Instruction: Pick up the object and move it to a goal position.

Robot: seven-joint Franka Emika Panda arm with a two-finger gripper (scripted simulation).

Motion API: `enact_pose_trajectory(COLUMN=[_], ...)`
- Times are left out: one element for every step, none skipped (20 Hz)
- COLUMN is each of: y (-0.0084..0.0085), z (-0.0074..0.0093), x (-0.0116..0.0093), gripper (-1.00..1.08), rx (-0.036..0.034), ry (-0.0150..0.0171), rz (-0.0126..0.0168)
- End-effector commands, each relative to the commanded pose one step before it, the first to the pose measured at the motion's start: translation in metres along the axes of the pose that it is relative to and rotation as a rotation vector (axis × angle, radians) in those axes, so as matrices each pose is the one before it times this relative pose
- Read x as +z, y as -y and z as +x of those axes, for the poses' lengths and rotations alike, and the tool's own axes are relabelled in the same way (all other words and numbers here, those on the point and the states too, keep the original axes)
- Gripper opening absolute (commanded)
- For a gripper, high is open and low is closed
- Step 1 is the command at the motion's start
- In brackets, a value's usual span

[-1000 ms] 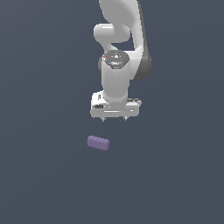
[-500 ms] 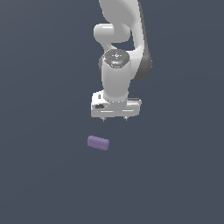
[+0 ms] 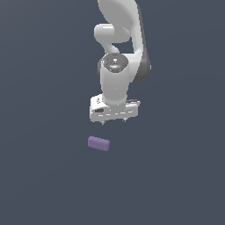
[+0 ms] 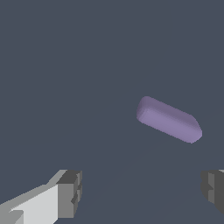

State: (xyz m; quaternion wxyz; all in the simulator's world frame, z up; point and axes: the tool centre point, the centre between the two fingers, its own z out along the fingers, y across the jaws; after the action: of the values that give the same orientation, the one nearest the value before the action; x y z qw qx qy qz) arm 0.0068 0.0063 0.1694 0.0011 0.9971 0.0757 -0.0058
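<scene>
Purple block (image 3: 98, 143) lies free below the released pincer (image 3: 114, 121); its fingertips (image 4: 70, 194) are partly cut off in the wrist view.

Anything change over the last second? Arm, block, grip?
The white gripper has eased slightly lower and toward the exterior view's left, closing on the small matte purple oblong block. Nothing was grasped or released: the fingers remain spread and empty. The block lies where it was, untouched, on the dark grey surface.
</scene>
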Motion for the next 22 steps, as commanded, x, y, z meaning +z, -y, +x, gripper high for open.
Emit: enact_pose_trajectory(y=[-0.00316, -0.00144, -0.00154, -0.00165, -0.00176, -0.00187, -0.00195, -0.00197, -0.00198, -0.00199, -0.00199, -0.002, -0.002, -0.00201, -0.002, -0.002, -0.002, -0.00199, -0.00199, -0.00198, -0.00197, -0.00195], z=[0.00159, 0.00069, 0.00069, 0.00069, 0.00068, 0.00067, 0.00063, 0.00057, 0.00051, 0.00045, 0.00039, 0.00032, 0.00026, 0.0002, 0.00014, 0.00008, 0.00001, -0.00005, -0.00011, -0.00017, -0.00023, -0.00029], x=[0.00335, 0.00152, 0.00162, 0.00172, 0.00183, 0.00193, 0.00201, 0.00202, 0.00203, 0.00203, 0.00204, 0.00204, 0.00205, 0.00205, 0.00206, 0.00206, 0.00206, 0.00207, 0.00207, 0.00207, 0.00207, 0.00208], gripper=[1.0, 1.0, 1.0, 1.0, 1.0, 1.0, 1.0, 1.0, 1.0, 1.0, 1.0, 1.0, 1.0, 1.0, 1.0, 1.0, 1.0, 1.0, 1.0, 1.0, 1.0, 1.0], rx=[-0.04205, -0.01941, -0.02063, -0.02191, -0.02317, -0.02443, -0.0253, -0.02535, -0.02534, -0.02532, -0.0253, -0.02529, -0.02527, -0.02526, -0.02524, -0.02522, -0.02521, -0.02519, -0.02517, -0.02514, -0.02513, -0.02511], ry=[0.00061, 0.00022, 0.00023, 0.00025, 0.00026, 0.00027, 0.00028, 0.00027, 0.00025, 0.00024, 0.00022, 0.00019, 0.00017, 0.00014, 0.00011, 0.00008, 0.00004, 0.00001, -0.00003, -0.00007, -0.00011, -0.00016], rz=[-0.0018, -0.00076, -0.00077, -0.00077, -0.00077, -0.00075, -0.00073, -0.00067, -0.00062, -0.00056, -0.00051, -0.00046, -0.00041, -0.00037, -0.00032, -0.00028, -0.00024, -0.00021, -0.00017, -0.00014, -0.00012, -0.00009])
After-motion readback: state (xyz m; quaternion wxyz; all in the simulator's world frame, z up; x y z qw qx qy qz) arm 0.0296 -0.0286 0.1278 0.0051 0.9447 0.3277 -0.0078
